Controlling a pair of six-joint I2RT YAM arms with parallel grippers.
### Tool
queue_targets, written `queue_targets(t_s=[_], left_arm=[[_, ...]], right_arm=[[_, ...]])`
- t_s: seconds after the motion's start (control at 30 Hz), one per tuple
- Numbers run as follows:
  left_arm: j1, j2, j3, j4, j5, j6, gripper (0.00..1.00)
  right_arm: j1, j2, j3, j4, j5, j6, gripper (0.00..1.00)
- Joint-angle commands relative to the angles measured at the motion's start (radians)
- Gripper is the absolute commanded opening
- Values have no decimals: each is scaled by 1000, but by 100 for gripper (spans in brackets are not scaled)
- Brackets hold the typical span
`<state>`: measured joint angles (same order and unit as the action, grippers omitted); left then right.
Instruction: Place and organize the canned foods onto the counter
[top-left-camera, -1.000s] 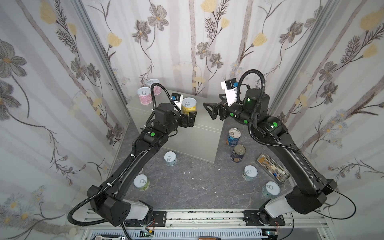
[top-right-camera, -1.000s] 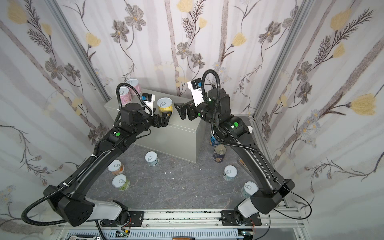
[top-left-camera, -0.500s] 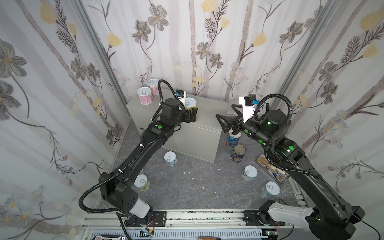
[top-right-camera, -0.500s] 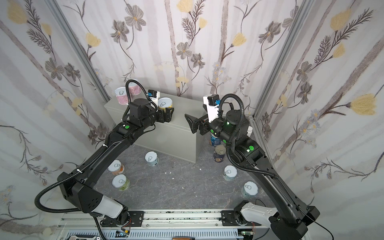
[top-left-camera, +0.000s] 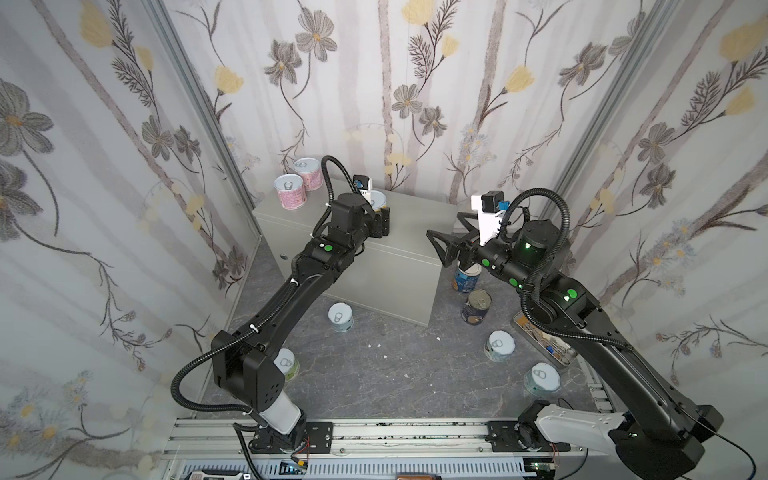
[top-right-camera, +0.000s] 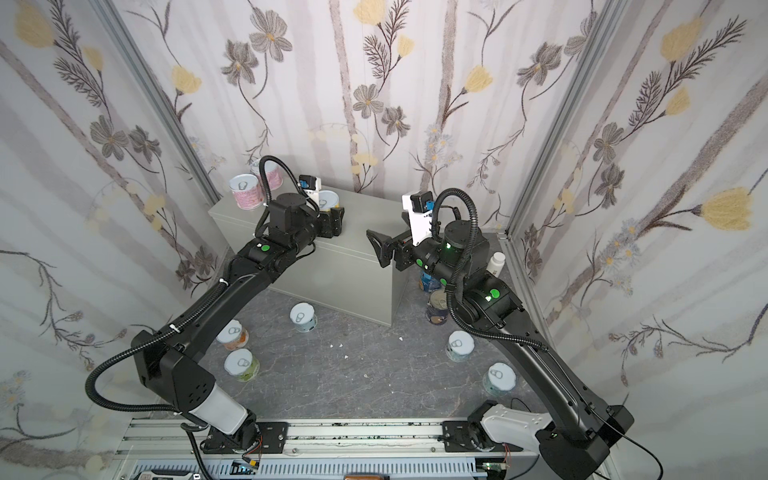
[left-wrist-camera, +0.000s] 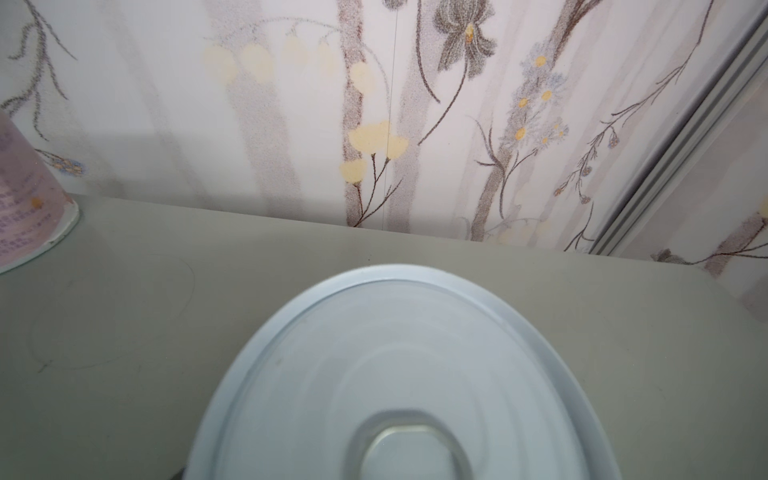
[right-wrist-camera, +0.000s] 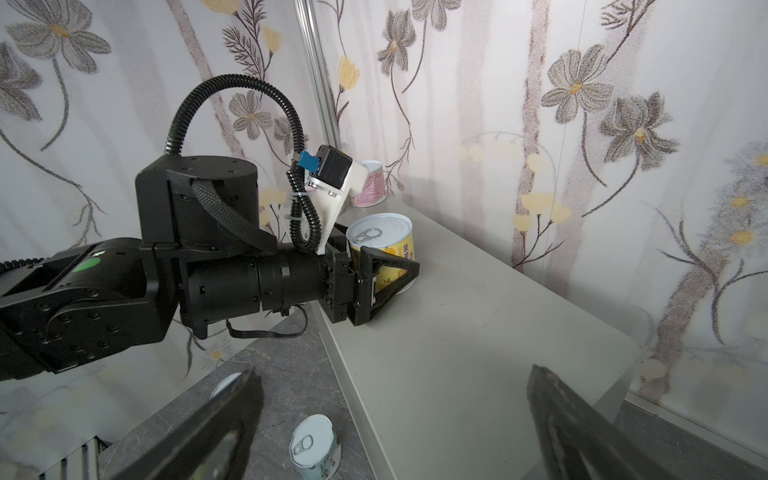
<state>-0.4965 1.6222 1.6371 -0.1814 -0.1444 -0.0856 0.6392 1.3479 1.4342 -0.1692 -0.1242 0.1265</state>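
A yellow can (right-wrist-camera: 384, 245) stands upright on the grey counter (top-left-camera: 407, 232), near its back edge. My left gripper (right-wrist-camera: 384, 259) has closed in on it, with a finger against each side. The can's lid (left-wrist-camera: 399, 374) fills the lower middle of the left wrist view. Two pink cans (top-left-camera: 289, 196) (top-left-camera: 308, 178) stand at the counter's back left corner. My right gripper (top-left-camera: 446, 232) hangs open and empty off the counter's right front corner. More cans stand on the floor: a short blue one (top-left-camera: 340, 317), a green one (top-left-camera: 286, 363), a tall blue one (top-left-camera: 467, 278) and a navy one (top-left-camera: 476, 305).
Two more short cans (top-left-camera: 500, 346) (top-left-camera: 541, 380) stand on the dark floor at the right, below my right arm. A flat tin (top-left-camera: 544, 340) lies by the right wall and a white bottle (top-right-camera: 495, 264) stands behind the arm. Walls close in on three sides.
My left arm reached further over the counter, and its fingers closed in around the yellow can. My right arm drew back to the right, off the counter, and stayed open.
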Motion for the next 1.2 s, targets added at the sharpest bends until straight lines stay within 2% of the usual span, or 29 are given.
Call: queue_targets(t_s=[0.0, 0.23, 0.4, 0.77, 1.17], left_arm=[[-1, 25, 24, 37, -81, -10, 77], [1, 110, 113, 43, -253, -11, 77], [8, 172, 168, 65, -315, 2, 77], [112, 216, 176, 104, -289, -80, 77], [162, 261, 194, 127, -266, -89, 77]], right_arm=[[-1, 15, 13, 1, -11, 17, 100], [2, 44, 47, -81, -14, 27, 100], [7, 65, 86, -139, -9, 28, 100], [11, 126, 188, -252, 3, 22, 100], [30, 203, 288, -303, 10, 18, 100]])
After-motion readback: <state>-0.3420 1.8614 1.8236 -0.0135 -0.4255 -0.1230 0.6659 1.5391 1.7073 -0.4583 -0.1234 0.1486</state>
